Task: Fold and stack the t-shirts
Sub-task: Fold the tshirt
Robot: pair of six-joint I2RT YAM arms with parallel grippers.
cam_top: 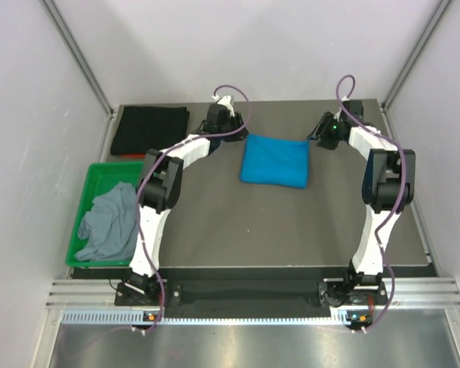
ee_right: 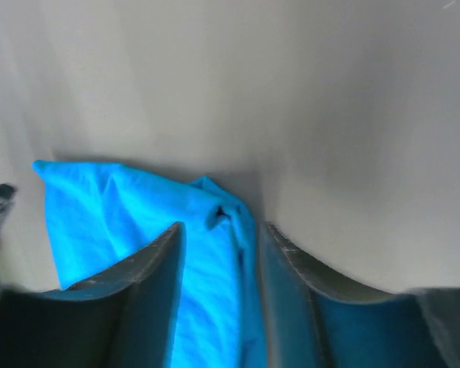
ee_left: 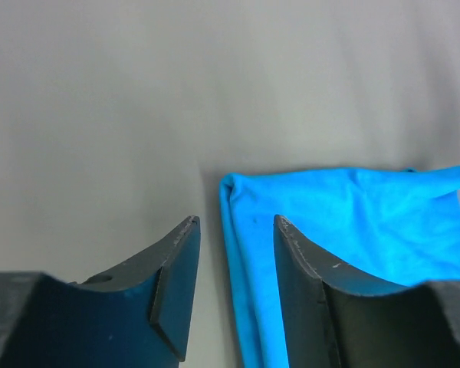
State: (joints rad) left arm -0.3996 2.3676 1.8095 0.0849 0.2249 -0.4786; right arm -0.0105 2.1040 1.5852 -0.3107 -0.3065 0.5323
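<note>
**Blue shirt folded and set down; both claws open and clear of it**

The worktop (cam_top: 291, 230) carries all three shirts. At its left edge stands a green bin (cam_top: 96, 173), and the grey shirt (cam_top: 111, 222) lies crumpled inside it, unfolded. The black shirt (cam_top: 149, 130) sits folded flat in the far left corner. The blue shirt (cam_top: 274, 161) lies as a neat folded rectangle near the middle of the far edge, well apart from the black one.

The left claw (ee_left: 235, 221) hangs just beside the blue shirt's far left corner. Its jaws stand parted with only bare worktop and the shirt's edge showing through the gap. It grips nothing. The right claw (ee_right: 221, 225) hangs off the shirt's far right corner, jaws likewise parted. Blue cloth shows beneath them, but the overhead view puts this claw clear of the shirt, so it is judged empty.

Handling assessment: the blue shirt is light, soft and limp. A one-point lift would probably let the fold fall open. To carry it to the black shirt, the sounder hold is through all layers at two corners of one edge, one claw to each. The grey shirt has no edge on show. Any raised ridge of cloth will do for lifting it out.
</note>
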